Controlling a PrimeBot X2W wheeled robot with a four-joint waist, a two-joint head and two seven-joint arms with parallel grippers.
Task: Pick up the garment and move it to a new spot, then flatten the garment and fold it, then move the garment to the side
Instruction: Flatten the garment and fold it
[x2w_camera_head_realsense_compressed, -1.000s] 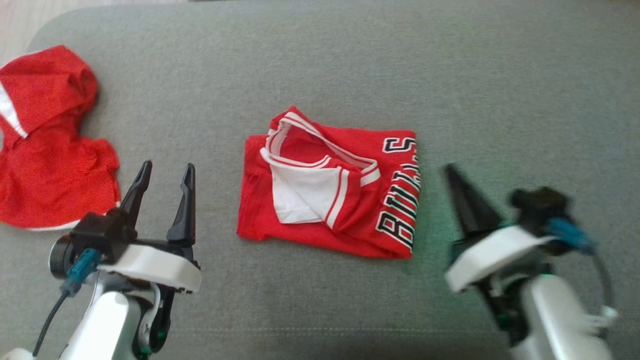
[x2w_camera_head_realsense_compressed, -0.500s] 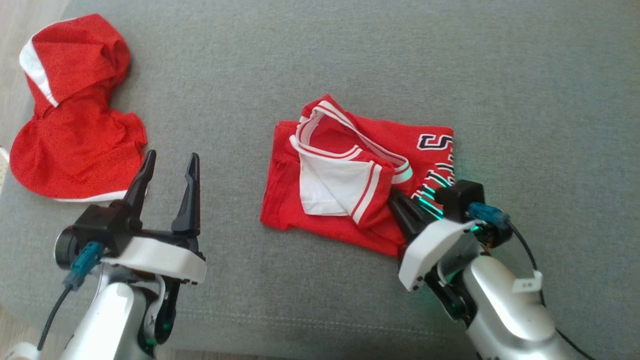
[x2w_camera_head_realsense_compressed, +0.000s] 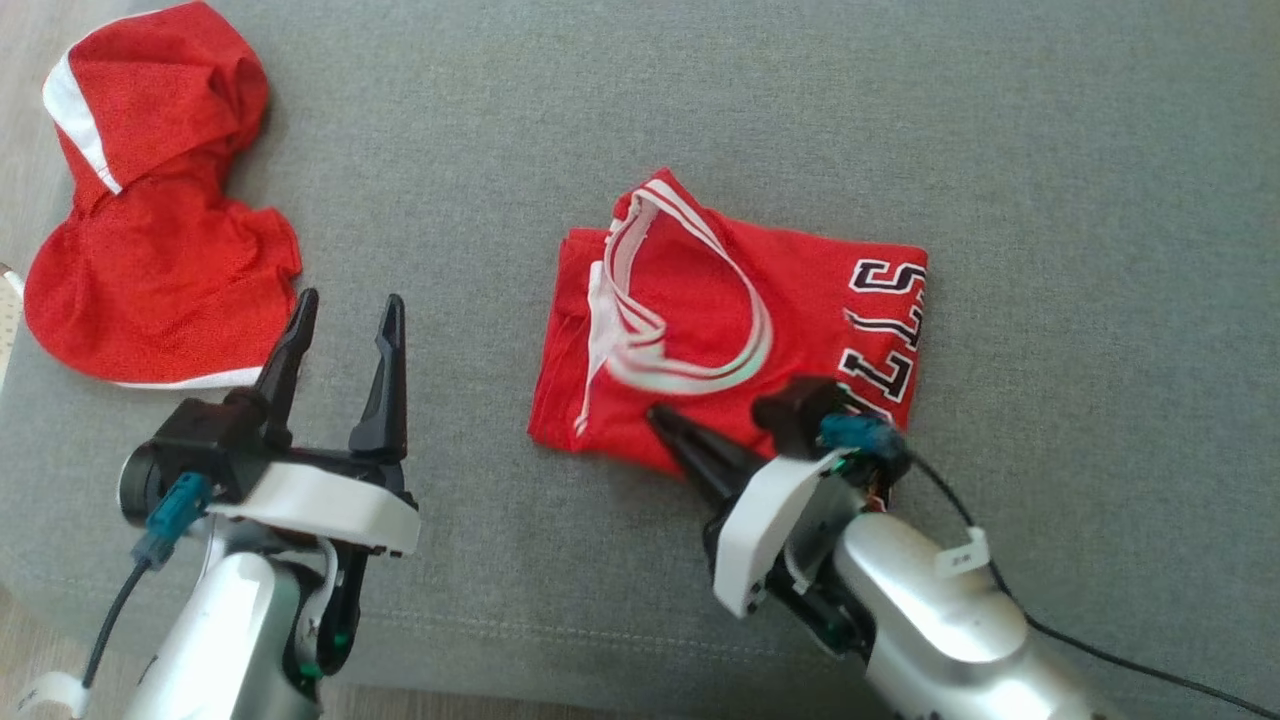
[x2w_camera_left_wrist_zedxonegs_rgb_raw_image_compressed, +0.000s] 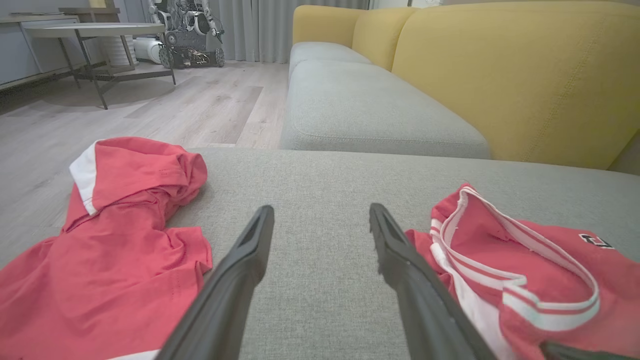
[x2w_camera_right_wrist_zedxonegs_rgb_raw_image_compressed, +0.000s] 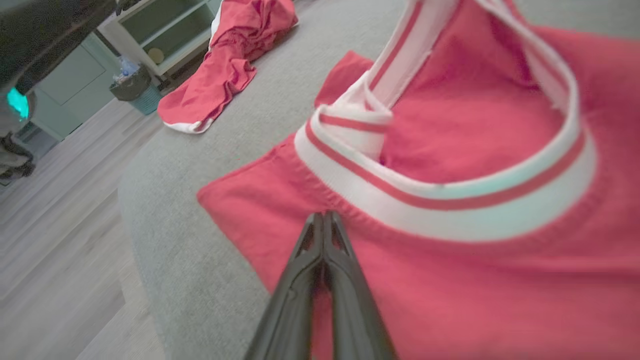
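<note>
Pressing with the right gripper (x2w_camera_head_realsense_compressed: 657, 411), fingers closed together with no cloth between, on the near edge of the folded garment (x2w_camera_head_realsense_compressed: 800, 290) in the middle of the grey cushion (x2w_camera_head_realsense_compressed: 1050, 180). Holding the left gripper (x2w_camera_head_realsense_compressed: 349, 300) wide open, empty, beside another red garment (x2w_camera_head_realsense_compressed: 150, 260). Probably smoothing: better to slide slowly, flat, away from the loose collar (x2w_camera_head_realsense_compressed: 760, 335).

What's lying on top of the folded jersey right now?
Its striped collar loops across the jersey; the shut right tool overlaps its near edge. Whether the tips press down, and what the folds cover, is hidden.
</note>
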